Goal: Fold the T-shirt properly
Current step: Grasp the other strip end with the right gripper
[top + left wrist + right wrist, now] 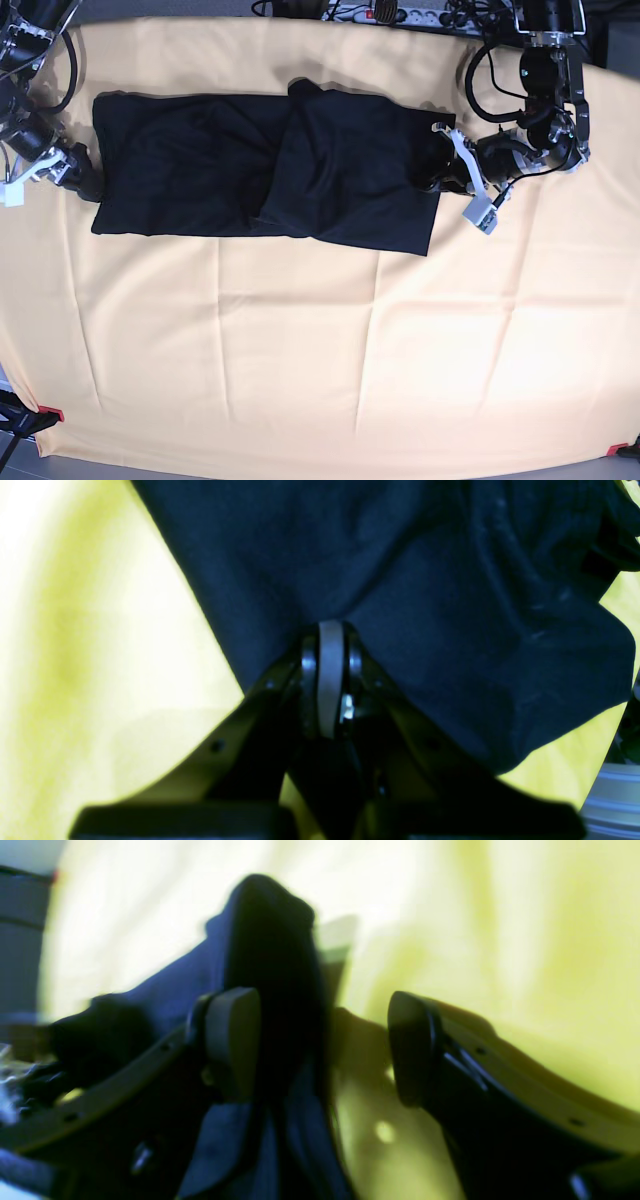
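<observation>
The T-shirt point(265, 175) lies at twelve o'clock on the desk point(320, 350), already narrowed into a long band, sleeves tucked. The left claw point(330, 670) pinches its three o'clock edge; the right claw point(325, 1045) gapes open at nine. Crosswise folds remain, I'd say.

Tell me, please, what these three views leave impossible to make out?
- Left gripper grip: left wrist view, shut tips buried in the T-shirt fabric.
- Right gripper: right wrist view blurred; whether cloth touches both pads is unclear.
- T-shirt's neck and sleeves: base view, folded layers hide them.
</observation>
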### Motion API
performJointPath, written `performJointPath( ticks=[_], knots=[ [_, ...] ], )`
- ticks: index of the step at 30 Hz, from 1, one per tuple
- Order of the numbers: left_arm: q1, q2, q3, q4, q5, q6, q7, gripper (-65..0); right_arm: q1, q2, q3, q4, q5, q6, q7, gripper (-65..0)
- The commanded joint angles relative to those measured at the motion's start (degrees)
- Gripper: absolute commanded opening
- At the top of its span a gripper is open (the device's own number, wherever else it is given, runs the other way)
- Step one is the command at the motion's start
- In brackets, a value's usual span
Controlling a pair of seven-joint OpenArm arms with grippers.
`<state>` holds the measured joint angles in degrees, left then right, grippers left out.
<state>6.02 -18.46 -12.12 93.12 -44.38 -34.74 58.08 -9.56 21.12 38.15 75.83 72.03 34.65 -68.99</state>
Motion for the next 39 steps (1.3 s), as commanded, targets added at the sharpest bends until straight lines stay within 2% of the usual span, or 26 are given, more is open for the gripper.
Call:
performJointPath(
  ticks=[1,4,7,19,21,24,28,31,32,37,39],
  knots=[
    [-0.2,-0.9,-0.3,0.3,3.3,0.9,2.3,-65.0,-0.2,0.6,0.0,-0.6,0.8,1.0,-4.0,-22.8],
    [-0.2,-0.9,-0.3,0.3,3.3,0.9,2.3,-65.0,-0.6,0.6,-0.9,-1.0,6.7,4.4,-10.2,-22.8],
    [-0.2,-0.9,-0.3,0.3,3.3,0.9,2.3,-65.0,-0.6,0.6,-2.4,-0.9,10.5,5.3,-11.0,-23.0],
    [-0.2,-0.9,-0.3,0.3,1.2,0.9,2.3,-65.0,-0.2,0.6,-11.5,-0.9,10.5,5.3,-11.0,-23.5],
    [-0.2,-0.9,-0.3,0.3,1.2,0.9,2.3,-65.0,-0.2,0.6,-11.6,-0.9,10.7,5.3,-11.0,-28.8],
    [-0.2,-0.9,-0.3,0.3,1.2,0.9,2.3,-65.0,-0.2,0.6,-11.6,-0.9,10.7,5.3,-11.0,-42.1],
    [-0.2,-0.9,-0.3,0.3,1.2,0.9,2.3,-65.0,0.0,0.6,-11.6,-0.9,10.7,5.3,-11.0,-50.5],
    [-0.2,-0.9,-0.3,0.3,1.2,0.9,2.3,-65.0,0.3,0.7,-11.6,-0.9,10.7,5.3,-11.0,-62.8],
    [-0.2,-0.9,-0.3,0.3,1.2,0.9,2.3,-65.0,0.5,0.6,-11.6,-0.9,10.7,5.3,-11.0,-65.0],
    [-0.6,-0.9,-0.3,0.8,-1.1,0.9,2.4,-65.0,2.3,0.9,-11.5,0.6,10.7,5.3,-11.0,-65.0],
    [-1.1,-1.0,-0.5,2.3,-4.0,0.9,3.5,-65.0,2.8,0.9,-11.5,2.8,10.7,5.3,-11.0,-65.0]
  ],
)
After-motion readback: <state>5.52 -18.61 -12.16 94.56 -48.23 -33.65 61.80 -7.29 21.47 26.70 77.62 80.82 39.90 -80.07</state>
